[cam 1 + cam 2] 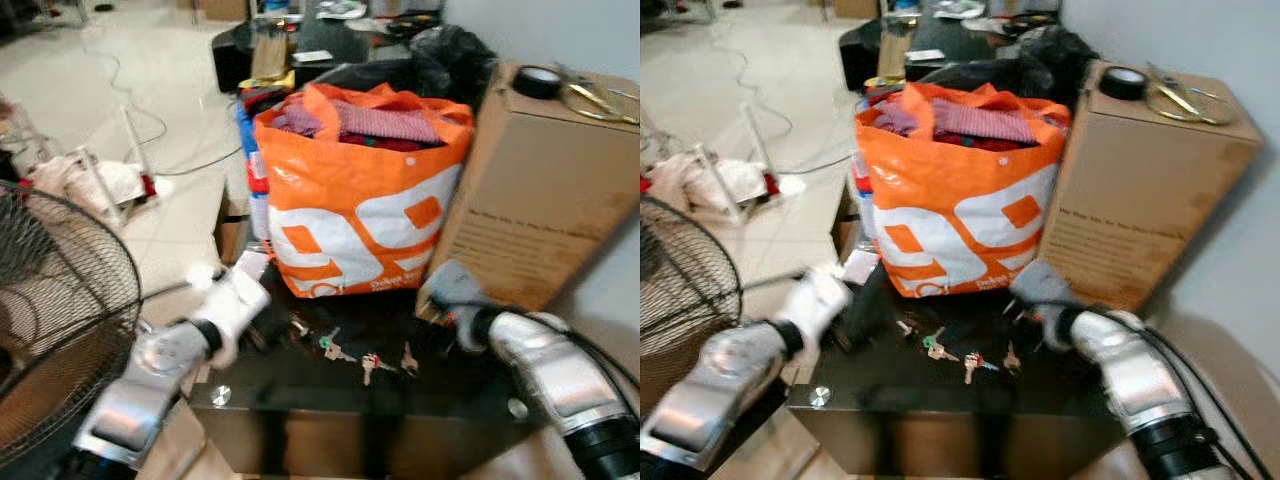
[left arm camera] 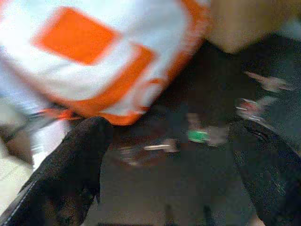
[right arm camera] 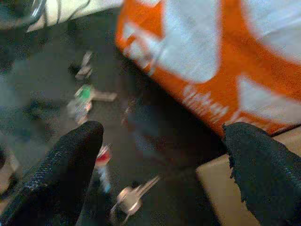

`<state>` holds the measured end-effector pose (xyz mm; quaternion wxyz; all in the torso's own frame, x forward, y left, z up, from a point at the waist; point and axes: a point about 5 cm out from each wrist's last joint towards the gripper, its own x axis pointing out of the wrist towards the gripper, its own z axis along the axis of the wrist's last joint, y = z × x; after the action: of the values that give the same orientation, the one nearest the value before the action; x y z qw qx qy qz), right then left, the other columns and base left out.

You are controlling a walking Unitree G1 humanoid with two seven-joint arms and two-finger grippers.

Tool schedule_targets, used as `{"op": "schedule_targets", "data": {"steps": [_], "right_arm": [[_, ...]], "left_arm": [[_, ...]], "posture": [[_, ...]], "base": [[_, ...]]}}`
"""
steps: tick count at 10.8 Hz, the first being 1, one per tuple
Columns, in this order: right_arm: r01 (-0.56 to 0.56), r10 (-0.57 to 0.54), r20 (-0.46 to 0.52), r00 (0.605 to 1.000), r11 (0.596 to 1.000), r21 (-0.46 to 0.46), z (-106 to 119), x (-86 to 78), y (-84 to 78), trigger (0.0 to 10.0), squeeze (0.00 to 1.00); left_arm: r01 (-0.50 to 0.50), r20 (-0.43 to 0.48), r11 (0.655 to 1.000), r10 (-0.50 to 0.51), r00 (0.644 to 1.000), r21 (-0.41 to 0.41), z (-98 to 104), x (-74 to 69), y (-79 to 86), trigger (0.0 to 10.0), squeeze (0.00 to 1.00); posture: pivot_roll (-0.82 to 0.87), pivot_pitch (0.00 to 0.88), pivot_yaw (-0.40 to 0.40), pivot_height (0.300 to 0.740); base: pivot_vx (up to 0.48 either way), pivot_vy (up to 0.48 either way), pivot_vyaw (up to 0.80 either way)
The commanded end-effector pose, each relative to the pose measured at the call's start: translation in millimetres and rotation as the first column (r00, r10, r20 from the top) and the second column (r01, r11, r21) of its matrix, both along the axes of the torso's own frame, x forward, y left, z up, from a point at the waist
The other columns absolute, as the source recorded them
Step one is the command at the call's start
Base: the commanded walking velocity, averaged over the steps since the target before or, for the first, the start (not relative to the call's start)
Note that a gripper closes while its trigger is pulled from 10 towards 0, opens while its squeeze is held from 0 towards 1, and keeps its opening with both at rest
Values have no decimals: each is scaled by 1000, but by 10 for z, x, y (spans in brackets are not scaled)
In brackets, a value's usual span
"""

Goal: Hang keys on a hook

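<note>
Several keys (image 1: pixel 336 348) lie scattered on a black glossy table top (image 1: pixel 300 385): a green-tagged one (image 2: pixel 199 135), a red-tagged one (image 3: pixel 102 157) and a silver one (image 1: pixel 408 359). My left gripper (image 1: pixel 272 328) hovers low at the keys' left side. Its fingers (image 2: pixel 70 169) are spread wide, so it is open with nothing in it. My right gripper (image 1: pixel 1020 300) hangs at the keys' right, close to the bag's lower corner. It is open too, with its black fingers (image 3: pixel 70 174) far apart and nothing between them.
An orange and white bag (image 1: pixel 360 200) stuffed with clothes stands right behind the keys. A tall cardboard box (image 1: pixel 540 190) with a tape roll (image 1: pixel 537 80) on top is at the right. A floor fan (image 1: pixel 60 320) stands at the left, with cables on the tiled floor beyond.
</note>
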<state>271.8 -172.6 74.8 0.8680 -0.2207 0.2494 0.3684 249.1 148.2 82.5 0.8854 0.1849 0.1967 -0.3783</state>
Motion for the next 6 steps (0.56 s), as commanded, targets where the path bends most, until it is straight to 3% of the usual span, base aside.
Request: {"op": "schedule_targets", "data": {"steps": [1, 4, 5, 6], "right_arm": [[-23, 22, -14, 1000, 999, -48, -38, 9, 46, 10000, 0], [47, -55, -43, 998, 987, -154, -331, 32, 56, 10000, 0], [16, -32, -99, 995, 987, -158, -464, -21, 177, 10000, 0], [8, -26, -107, 994, 985, -170, -504, -33, 208, 10000, 0]], "left_arm": [[76, -23, 997, -76, 997, 16, -43, -40, -41, 10000, 0], [204, -79, 979, -205, 976, -26, -131, -162, -130, 10000, 0], [284, -119, 958, -287, 950, -47, -134, -232, -216, 10000, 0], [300, -133, 953, -303, 944, -41, -152, -250, -223, 10000, 0]], "posture": [[-170, 0, 9, 740], [-209, 0, 19, 740], [-218, 0, 21, 740], [-219, 0, 21, 740]], "base": [[0, 0, 0], [0, 0, 0], [0, 0, 0], [0, 0, 0]]}}
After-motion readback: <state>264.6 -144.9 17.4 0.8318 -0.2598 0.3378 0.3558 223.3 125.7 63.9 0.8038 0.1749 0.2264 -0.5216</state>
